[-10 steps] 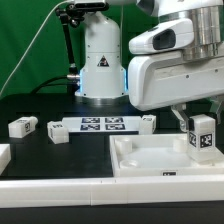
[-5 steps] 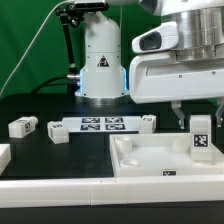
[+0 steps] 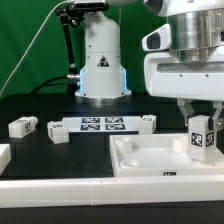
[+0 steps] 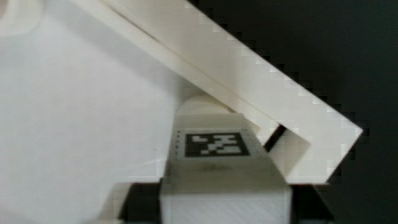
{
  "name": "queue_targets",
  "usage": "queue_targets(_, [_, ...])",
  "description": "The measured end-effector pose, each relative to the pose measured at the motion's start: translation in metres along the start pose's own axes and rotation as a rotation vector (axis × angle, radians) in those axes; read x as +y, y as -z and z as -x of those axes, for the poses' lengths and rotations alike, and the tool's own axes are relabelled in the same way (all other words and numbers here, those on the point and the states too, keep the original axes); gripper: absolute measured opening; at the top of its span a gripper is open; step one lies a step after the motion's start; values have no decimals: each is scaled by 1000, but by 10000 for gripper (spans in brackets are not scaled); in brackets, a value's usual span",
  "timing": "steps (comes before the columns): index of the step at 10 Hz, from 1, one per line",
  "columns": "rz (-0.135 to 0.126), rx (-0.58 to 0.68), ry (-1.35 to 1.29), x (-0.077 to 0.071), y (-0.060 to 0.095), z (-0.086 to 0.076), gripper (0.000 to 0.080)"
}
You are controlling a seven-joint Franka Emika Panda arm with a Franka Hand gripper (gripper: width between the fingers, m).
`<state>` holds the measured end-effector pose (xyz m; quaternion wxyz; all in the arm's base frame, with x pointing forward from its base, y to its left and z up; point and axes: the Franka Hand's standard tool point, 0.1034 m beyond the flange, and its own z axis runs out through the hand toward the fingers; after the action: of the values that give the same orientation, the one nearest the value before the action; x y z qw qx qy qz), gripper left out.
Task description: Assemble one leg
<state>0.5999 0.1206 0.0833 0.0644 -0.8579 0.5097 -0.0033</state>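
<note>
A black table point(image 3: 80, 155) fills the exterior view, whose right edge cuts off the arm. We see the leg point(image 3: 203, 140) upright inside the claw point(image 3: 202, 120), jaws clamped on it, over the white panel point(image 3: 135, 170) at the exterior view's right. The wrist view shows its tag beside the panel's rim

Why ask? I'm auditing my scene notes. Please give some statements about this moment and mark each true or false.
1. The hand grips the small white tagged plastic leg. True.
2. The leg lies flat on the black table. False: it stands upright in the hand, by the large white rimmed panel.
3. The flat white marker board lies on the table before the white robot base. True.
4. The leg's tag is hidden in the wrist view. False: it shows there.
</note>
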Motion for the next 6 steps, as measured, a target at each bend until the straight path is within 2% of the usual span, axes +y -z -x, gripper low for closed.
queue_targets(1, [-6,-5,-19,0,0,-1,291])
queue_targets(2, [-33,-5,-64,-2,0,-3,291])
queue_targets(3, [-39,-11,-151,-3,0,-2,291])
queue_targets(4, [-39,-11,-117,-3,0,-2,291])
queue_targets(5, [-39,-10,-72,-3,0,-1,472])
queue_targets(6, [-26,-20,-17,-4,1,0,587])
